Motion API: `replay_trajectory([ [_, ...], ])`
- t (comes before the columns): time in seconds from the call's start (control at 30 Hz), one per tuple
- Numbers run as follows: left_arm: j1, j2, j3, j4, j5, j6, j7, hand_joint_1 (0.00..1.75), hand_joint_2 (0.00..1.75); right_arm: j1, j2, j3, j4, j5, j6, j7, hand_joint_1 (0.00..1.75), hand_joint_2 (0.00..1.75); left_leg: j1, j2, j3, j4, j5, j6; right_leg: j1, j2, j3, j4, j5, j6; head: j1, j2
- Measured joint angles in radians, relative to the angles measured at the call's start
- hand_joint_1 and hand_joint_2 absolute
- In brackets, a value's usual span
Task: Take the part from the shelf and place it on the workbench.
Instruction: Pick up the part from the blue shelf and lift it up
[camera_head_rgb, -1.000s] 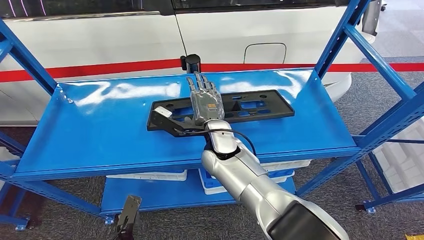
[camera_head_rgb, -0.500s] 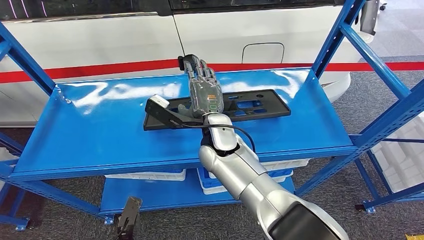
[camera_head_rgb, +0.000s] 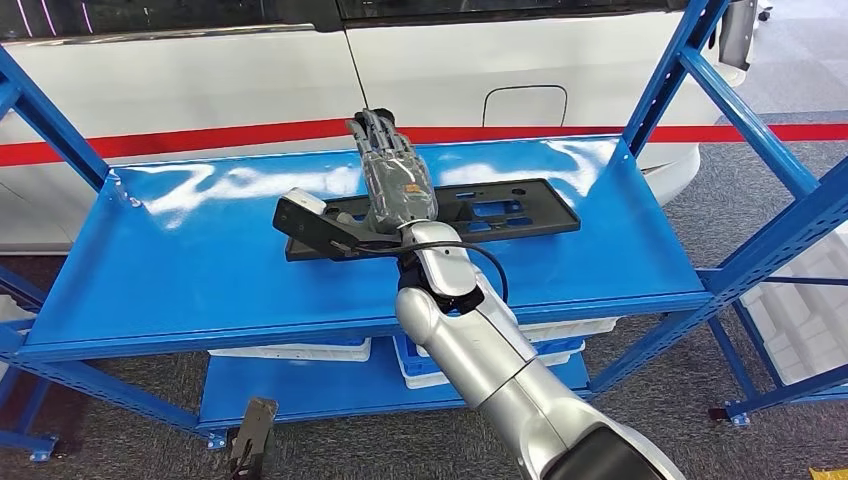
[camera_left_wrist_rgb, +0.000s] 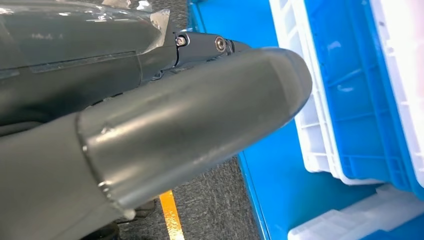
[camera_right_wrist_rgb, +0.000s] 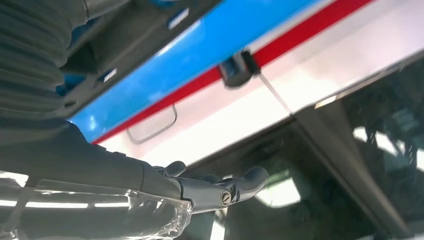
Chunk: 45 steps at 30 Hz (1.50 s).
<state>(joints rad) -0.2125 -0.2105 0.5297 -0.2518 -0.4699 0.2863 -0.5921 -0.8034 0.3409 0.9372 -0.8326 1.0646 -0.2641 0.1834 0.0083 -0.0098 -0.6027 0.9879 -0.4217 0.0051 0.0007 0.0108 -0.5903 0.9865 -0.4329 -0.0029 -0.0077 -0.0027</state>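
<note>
step: reaching for the part | part: flat black plate lying on the blue shelf | right hand: over its middle, fingers straight, holding nothing | next: lower, close around an edge, lift clear

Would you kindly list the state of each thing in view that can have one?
right hand: raised over the shelf, fingers extended, holding nothing
left hand: hanging beside the lower shelf; open or shut unclear
black part: lying flat on the top shelf, not gripped
top shelf: carries the part
white crates: stored on the lower shelf
</note>
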Motion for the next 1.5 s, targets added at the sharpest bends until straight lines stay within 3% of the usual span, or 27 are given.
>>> replay_trajectory([
  [0.17, 0.013, 0.006, 0.021, 0.0, 0.019, 0.0, -0.013, 0.0, 0.0, 0.018, 0.0, 0.072, -0.037, -0.09, 0.059, -0.011, 0.0, 1.75, 0.0, 0.0, 0.0, 0.0, 0.0, 0.0, 0.0, 0.0, 0.0, 0.0, 0.0, 0.0, 0.0, 0.0],
  [0.37, 0.018, 0.008, 0.027, 0.0, 0.019, 0.002, -0.015, 0.0, 0.0, 0.062, 0.0, 0.147, -0.064, -0.096, 0.095, -0.02, 0.0, 1.75, 0.0, 0.0, 0.0, 0.0, 0.0, 0.0, 0.0, 0.0, 0.0, 0.0, 0.0, 0.0, 0.0, 0.0],
  [0.73, 0.02, 0.003, 0.026, 0.0, -0.014, -0.002, 0.006, 0.0, 0.0, 0.092, -0.001, 0.209, 0.075, -0.059, 0.045, 0.02, 0.0, 1.75, 0.0, 0.0, 0.0, 0.0, 0.0, 0.0, 0.0, 0.0, 0.0, 0.0, 0.0, 0.0, 0.0, 0.0],
  [0.9, 0.02, 0.001, 0.024, 0.0, -0.019, -0.006, 0.006, 0.0, 0.0, 0.089, -0.001, 0.216, 0.155, -0.039, 0.015, 0.071, 0.0, 1.75, 0.0, 0.0, 0.0, 0.0, 0.0, 0.0, 0.0, 0.0, 0.0, 0.0, 0.0, 0.0, 0.0, 0.0],
  [1.03, 0.02, -0.003, 0.023, 0.0, -0.023, -0.012, 0.006, 0.0, 0.0, 0.063, -0.002, 0.209, 0.267, -0.004, -0.074, 0.147, 0.0, 1.75, 0.0, 0.0, 0.0, 0.0, 0.0, 0.0, 0.0, 0.0, 0.0, 0.0, 0.0, 0.0, 0.0, 0.0],
  [1.3, 0.02, -0.005, 0.024, 0.0, -0.021, -0.013, 0.008, 0.0, 0.0, 0.003, -0.002, 0.178, 0.417, 0.036, -0.143, 0.196, 0.0, 1.75, 0.0, 0.0, 0.002, 0.0, 0.0, 0.0, 0.0, 0.0, 0.001, 0.0, 0.0, 0.0, 0.0, 0.0],
  [1.5, 0.02, -0.004, 0.025, 0.0, -0.018, -0.01, 0.005, 0.0, 0.0, -0.016, -0.011, 0.09, 0.474, 0.163, -0.19, 0.249, 0.0, 1.75, 0.0, 0.0, 0.003, 0.0, 0.0, 0.0, 0.0, 0.0, 0.002, 0.0, 0.0, 0.0, 0.0, 0.0],
])
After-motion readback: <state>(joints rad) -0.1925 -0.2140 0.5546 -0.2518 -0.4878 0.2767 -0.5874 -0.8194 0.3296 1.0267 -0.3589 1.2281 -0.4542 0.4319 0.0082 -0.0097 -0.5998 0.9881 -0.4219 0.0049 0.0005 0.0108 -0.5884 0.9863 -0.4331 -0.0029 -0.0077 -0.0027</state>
